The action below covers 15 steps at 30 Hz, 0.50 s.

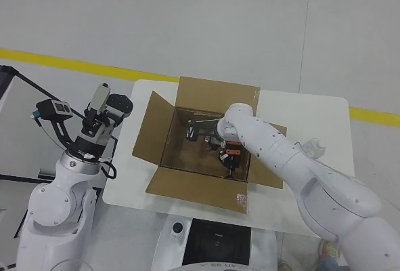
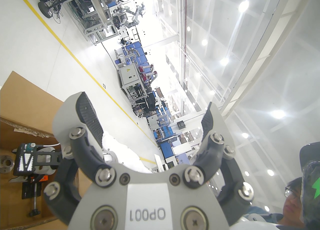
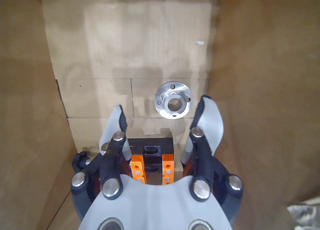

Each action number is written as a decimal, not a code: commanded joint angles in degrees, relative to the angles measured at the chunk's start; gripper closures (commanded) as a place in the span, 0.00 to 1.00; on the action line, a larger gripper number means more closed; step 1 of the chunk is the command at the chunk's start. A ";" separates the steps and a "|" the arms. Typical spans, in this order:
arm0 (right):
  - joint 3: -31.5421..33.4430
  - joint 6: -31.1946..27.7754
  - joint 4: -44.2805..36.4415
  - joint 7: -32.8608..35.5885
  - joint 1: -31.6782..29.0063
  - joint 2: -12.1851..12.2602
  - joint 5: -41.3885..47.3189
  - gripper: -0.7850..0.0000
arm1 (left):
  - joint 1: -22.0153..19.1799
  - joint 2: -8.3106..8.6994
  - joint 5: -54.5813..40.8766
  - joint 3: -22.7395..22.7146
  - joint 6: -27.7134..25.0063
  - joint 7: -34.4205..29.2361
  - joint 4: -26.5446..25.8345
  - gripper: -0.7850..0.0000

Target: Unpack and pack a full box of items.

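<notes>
The right gripper [image 3: 162, 109] is held inside the box [image 1: 210, 91], fingers spread over a black-and-orange vise [image 3: 151, 149] near a metal flange [image 3: 173, 102]. The left gripper [image 2: 146, 103] is raised outside it, fingers apart, empty.

Plain brown cardboard box [image 1: 160, 129] on a white table [image 1: 308, 115]. Inside, a shiny silver flange [image 3: 173, 102] and a black vise [image 3: 151, 151] with orange blocks. Yellow floor stripe [image 1: 51, 61] at the table's twelve o'clock.
</notes>
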 commanded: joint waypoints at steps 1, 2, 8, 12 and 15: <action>-0.29 -0.08 1.60 -0.67 0.19 -0.88 -0.27 0.30 | 0.00 0.00 0.00 0.00 0.00 0.00 0.00 0.00; -0.42 -0.26 2.51 -1.16 0.31 -1.32 -0.42 0.29 | 0.00 0.00 0.00 0.00 0.00 0.00 0.00 0.00; -0.91 -2.35 8.89 -4.86 0.51 -3.78 -0.66 0.34 | 0.00 0.00 0.00 0.00 0.00 0.00 0.00 0.00; -0.80 -3.13 11.97 -6.54 0.54 -5.38 0.11 0.36 | 0.00 0.00 0.00 0.00 0.00 0.00 0.00 0.00; -0.83 -3.87 14.32 -7.87 0.75 -6.41 0.09 0.40 | 0.00 0.00 0.00 0.00 0.00 0.00 0.00 0.00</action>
